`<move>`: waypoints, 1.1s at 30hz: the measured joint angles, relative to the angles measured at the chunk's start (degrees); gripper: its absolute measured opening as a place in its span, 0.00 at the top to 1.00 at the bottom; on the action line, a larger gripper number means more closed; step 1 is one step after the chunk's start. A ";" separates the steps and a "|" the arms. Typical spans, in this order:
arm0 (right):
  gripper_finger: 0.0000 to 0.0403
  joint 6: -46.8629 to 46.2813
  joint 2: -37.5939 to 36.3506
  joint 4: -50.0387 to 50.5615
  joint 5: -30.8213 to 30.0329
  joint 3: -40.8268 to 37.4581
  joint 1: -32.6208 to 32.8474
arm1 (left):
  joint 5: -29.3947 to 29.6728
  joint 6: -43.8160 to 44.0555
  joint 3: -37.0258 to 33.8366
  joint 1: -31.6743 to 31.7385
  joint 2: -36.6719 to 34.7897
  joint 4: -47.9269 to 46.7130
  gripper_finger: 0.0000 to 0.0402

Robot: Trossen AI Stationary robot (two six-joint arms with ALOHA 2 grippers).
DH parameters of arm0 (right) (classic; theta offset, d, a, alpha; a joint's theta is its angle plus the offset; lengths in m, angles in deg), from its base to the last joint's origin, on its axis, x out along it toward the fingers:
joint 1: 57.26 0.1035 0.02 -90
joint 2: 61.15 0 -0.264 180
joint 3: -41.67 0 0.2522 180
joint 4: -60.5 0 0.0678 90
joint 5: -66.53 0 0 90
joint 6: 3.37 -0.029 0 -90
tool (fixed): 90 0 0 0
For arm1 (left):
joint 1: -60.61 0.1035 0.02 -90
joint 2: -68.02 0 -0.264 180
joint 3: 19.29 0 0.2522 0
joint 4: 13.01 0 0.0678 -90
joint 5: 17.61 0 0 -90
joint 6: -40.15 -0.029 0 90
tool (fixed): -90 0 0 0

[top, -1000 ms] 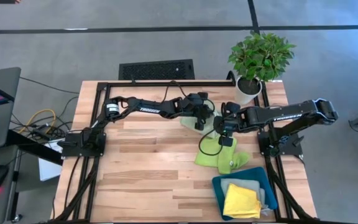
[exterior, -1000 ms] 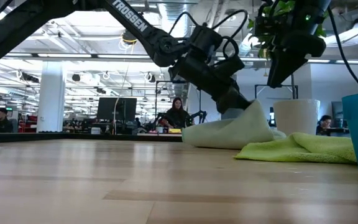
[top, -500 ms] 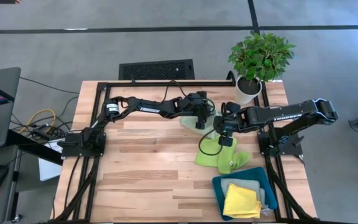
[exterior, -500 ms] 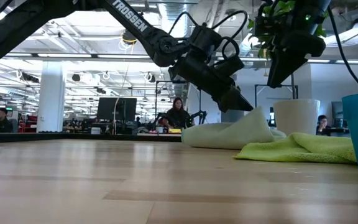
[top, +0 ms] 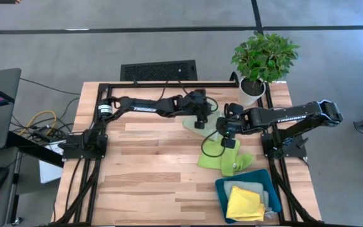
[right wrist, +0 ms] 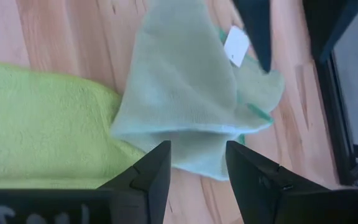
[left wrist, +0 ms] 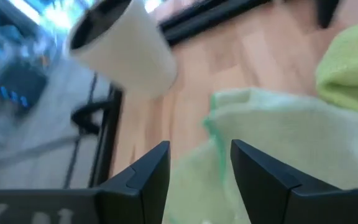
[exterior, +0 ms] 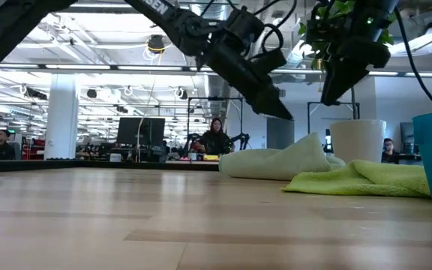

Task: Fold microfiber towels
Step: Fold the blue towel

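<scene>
Change: since the earlier frames the left gripper (exterior: pixel 280 112) has let go of the sage green towel (exterior: pixel 276 161) and has risen; it now hangs above the cloth with a clear gap.
Table: the wooden table (top: pixel 144 157) carries everything; the potted plant (top: pixel 263 60) stands at its far right corner.
Tray: the teal tray (top: pixel 222 189) sits at the near right corner, with the yellow towel (top: pixel 244 205) and a grey-blue towel (top: pixel 271 197) in it.
Towels on the table: the sage green towel lies crumpled near the far middle; the lime green towel (top: pixel 222 157) touches its near side.
Left gripper: its fingers (left wrist: pixel 148 177) are spread and hold nothing.
Right gripper: the right gripper (top: pixel 229 135) hovers over the place where the two towels meet, fingers (right wrist: pixel 157 171) spread, empty.
Step in hand: I judge it is regrasping the sage green towel to spread it. It is better to take one free corner only and lift it clear of the lime green towel, so that both do not come up together.
Views: only the low view shows the gap under the left gripper; only the right wrist view shows the white label (right wrist: pixel 235 42); only the high view shows the tray contents.
</scene>
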 joint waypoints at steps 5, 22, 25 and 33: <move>0.56 -0.73 0.00 -2.35 0.42 0.01 -3.42 | 0.83 6.01 0.00 1.42 -3.98 -10.16 0.59; 0.56 -24.32 0.17 -4.67 14.20 -0.01 -21.07 | 1.69 14.47 -0.04 0.28 -19.55 -42.71 0.59; 0.56 -24.64 0.17 -5.41 14.70 -0.47 -22.78 | 1.71 14.85 -0.04 -0.59 -21.84 -45.18 0.59; 0.56 -25.84 0.24 -12.99 16.80 -6.66 -24.30 | 6.31 15.99 -0.04 -2.72 -26.29 -49.60 0.59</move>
